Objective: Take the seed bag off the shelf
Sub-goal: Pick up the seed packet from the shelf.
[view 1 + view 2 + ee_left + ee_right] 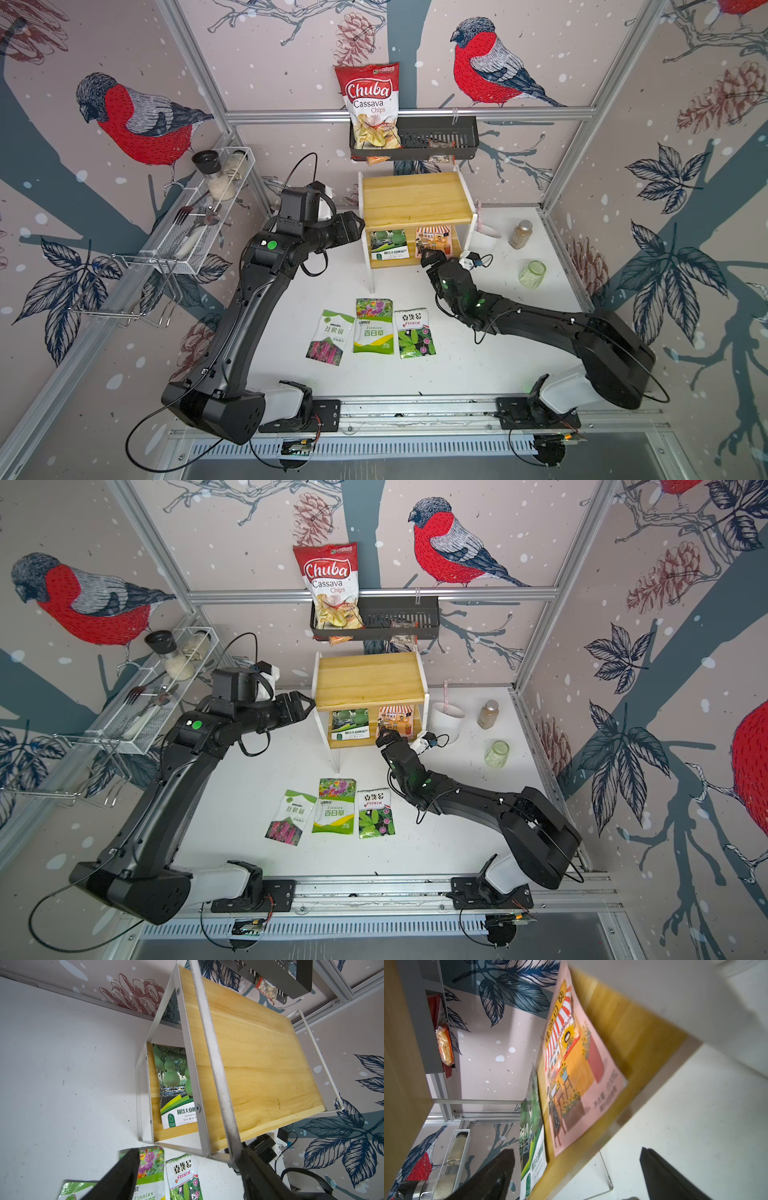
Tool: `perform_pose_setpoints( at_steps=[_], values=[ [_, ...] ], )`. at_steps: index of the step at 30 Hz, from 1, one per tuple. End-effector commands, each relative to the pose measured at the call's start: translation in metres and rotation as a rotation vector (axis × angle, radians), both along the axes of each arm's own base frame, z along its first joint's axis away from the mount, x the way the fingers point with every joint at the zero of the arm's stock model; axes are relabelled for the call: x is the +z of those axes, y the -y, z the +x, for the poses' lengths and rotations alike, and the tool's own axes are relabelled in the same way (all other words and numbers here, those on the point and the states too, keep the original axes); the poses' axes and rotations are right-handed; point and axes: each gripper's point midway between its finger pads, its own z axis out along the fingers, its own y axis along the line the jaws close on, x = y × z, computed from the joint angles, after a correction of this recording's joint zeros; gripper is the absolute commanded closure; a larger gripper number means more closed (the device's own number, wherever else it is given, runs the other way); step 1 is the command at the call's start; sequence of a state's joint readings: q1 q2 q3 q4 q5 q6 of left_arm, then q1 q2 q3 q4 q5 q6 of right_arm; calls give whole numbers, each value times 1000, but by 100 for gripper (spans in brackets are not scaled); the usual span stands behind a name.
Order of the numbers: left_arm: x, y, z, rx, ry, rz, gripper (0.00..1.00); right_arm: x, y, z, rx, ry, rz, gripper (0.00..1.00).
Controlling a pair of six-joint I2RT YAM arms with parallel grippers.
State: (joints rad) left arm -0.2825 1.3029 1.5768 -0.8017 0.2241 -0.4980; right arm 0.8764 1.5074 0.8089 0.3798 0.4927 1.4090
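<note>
The shelf (415, 195) stands at the back of the white table, with yellowish boards and white legs. Its lower board holds two seed bags: a green gourd bag (389, 244) (172, 1084) and a pink and orange bag (434, 240) (577, 1076). My right gripper (428, 254) (577, 1152) is open, just in front of the lower board's front edge by the pink bag, touching neither bag. My left gripper (358, 226) (188, 1150) is open at the shelf's upper left corner. The white side rail (214, 1068) runs along one of its fingers (259, 1174).
Three seed bags (374, 326) lie flat on the table in front of the shelf. A black wall basket (440, 135) with a chips bag (370, 104) hangs above it. A wire rack (208, 216) is on the left wall. A white cup (446, 721), spice bottle (521, 235) and glass jar (532, 274) stand at right.
</note>
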Motion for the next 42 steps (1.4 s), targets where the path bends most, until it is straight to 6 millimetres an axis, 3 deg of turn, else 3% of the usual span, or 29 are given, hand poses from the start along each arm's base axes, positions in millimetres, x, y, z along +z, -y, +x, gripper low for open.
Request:
perform_pose_setpoints(
  at_steps=[1,10,17,30,36,42],
  values=[
    [-5,-5,-2,1,-7,22,21,2,2,8,-68,16,22,0],
    [-12,-7,-2,-9,-17,19,21,-38,-6,5,-110,-94,-45,4],
    [-18,-11,-3,-9,-27,17,21,-50,-15,-10,-68,-142,-93,12],
    [-19,-10,-5,-7,-32,5,21,-13,-23,-19,-2,-83,-69,15],
    [-21,-11,-7,-4,-34,6,21,20,-22,-21,-5,-22,-25,4],
    [-23,-11,-7,-6,-39,7,21,20,-3,-10,-74,-17,-25,0]
  ],
)
